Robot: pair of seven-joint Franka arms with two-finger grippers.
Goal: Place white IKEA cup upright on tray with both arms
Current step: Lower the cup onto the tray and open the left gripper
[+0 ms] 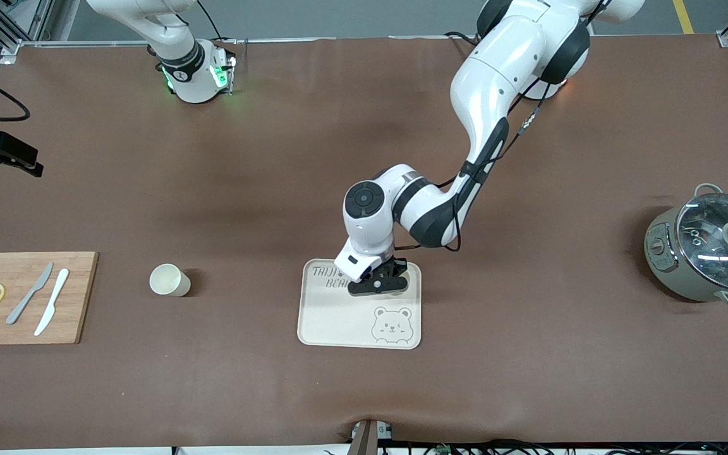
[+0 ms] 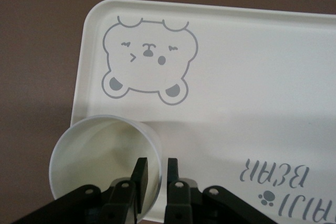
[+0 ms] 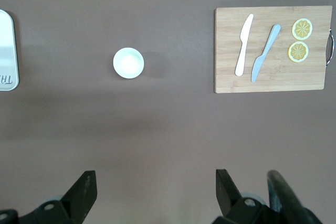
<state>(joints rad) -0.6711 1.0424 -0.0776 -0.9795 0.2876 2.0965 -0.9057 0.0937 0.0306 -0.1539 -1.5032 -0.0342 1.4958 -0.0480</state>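
L gripper (image 2: pixel 156 174): white cup (image 2: pixel 100 153) upright on tray (image 2: pixel 252 77).

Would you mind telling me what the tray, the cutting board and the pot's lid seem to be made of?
The tray looks like matte cream plastic or melamine: smooth, even, with printed grey lettering. The cutting board looks like bamboo or wood: tan, with visible grain strips. The pot's lid looks like glass in a metal rim: see-through, with bright reflections.

Left gripper (image 1: pixel 382 284) low, right gripper (image 3: pixel 152 192) wide
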